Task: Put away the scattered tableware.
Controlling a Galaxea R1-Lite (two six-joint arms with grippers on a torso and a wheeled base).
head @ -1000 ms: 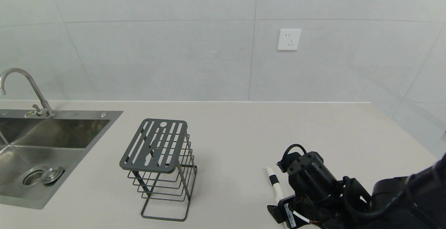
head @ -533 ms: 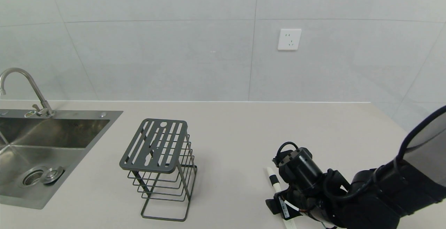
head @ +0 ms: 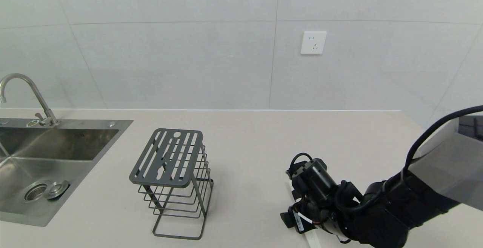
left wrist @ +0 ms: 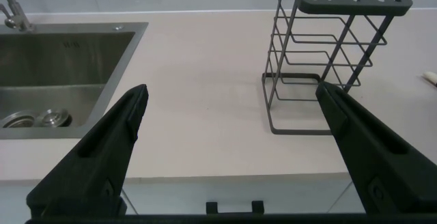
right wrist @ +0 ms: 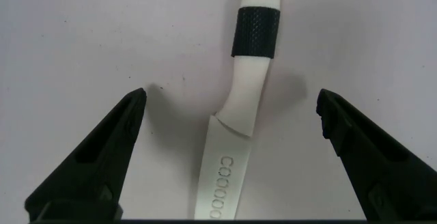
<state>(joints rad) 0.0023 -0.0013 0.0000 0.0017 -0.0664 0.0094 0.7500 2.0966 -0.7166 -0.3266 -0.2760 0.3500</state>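
Down at the near right, the right gripper (right wrist: 231, 95) sits low over the pale beige tabletop (head: 264, 138), jaws spread wide and gripping nothing. Lying flat between them is the white knife with a black textured band round its handle (right wrist: 237, 94), and there's clear daylight between it and each finger. The handle points toward the far side and the blade toward the near edge, with the black wrist covering its middle in the head view. Over to the left, the left gripper (left wrist: 231, 91) hangs just off the near edge of the tabletop, jaws also parted and empty, facing in across the surface. Next, mid-tabletop and well apart from the knife on its left, stands the dark grey wire rack with a slotted flat top (head: 168, 157), upright. Further left, the stainless steel sink (head: 56, 142) is sunk into the tabletop, a round drain strainer in its basin. At the sink's far rim rises the curved metal tap (head: 26, 93). At the back, on the grey tiled wall, a white wall socket (head: 313, 42) sits high and right.
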